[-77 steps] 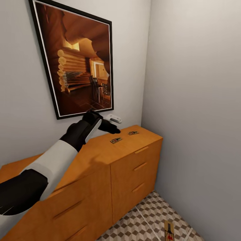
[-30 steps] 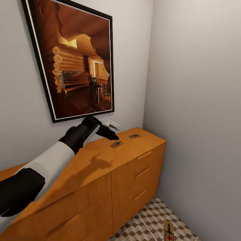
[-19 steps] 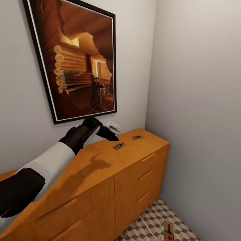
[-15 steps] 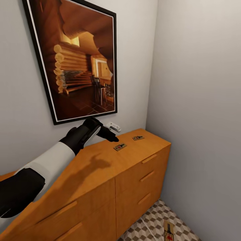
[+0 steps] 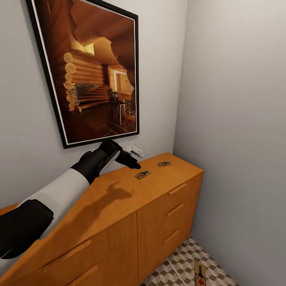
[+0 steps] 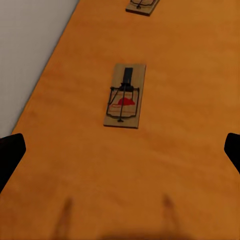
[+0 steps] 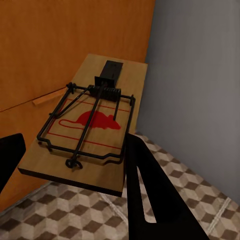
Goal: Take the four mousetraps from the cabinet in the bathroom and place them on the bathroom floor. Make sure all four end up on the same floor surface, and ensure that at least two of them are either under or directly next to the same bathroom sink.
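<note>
Head view: the left end effector hovers over the cabinet, a mousetrap just below its tips, another mousetrap beyond.

Left wrist: fingers spread wide, released, that trap lying flat ahead.

Right wrist: right end effector grasping a third trap above the bathroom floor.
</note>
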{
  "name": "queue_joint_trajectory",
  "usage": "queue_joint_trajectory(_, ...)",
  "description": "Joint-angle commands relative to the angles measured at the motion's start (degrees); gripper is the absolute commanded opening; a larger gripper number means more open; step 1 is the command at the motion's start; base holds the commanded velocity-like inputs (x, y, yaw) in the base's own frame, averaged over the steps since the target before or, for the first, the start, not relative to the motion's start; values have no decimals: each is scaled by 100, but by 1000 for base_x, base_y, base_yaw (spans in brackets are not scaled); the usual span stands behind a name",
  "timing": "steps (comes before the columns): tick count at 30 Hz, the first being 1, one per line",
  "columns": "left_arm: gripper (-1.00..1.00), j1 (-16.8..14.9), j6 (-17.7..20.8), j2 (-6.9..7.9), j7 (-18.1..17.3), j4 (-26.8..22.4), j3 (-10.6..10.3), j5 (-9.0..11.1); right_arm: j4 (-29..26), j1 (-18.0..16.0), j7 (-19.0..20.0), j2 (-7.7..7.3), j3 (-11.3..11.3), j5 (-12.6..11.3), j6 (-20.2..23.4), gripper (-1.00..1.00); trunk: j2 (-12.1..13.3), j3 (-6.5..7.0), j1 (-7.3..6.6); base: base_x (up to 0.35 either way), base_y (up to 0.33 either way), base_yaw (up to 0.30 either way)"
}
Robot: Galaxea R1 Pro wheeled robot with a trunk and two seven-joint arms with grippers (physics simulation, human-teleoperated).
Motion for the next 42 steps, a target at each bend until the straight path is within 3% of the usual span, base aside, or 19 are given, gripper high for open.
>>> queue_joint_trajectory(1,100,-7,32,2,26,-2,-15,52,3,-4,-54,1,42,3,-9,-100,-4,-7,0,0,0,0)
queue_joint_trajectory(15,100,2,32,2,26,-2,-174,52,3,-4,-54,1,42,2,-9,-100,-4,-7,0,0,0,0)
queue_joint_trajectory(42,100,27,25,-8,26,-11,-193,52,3,-4,-54,1,42,5,-9,-100,-4,-7,0,7,0,0)
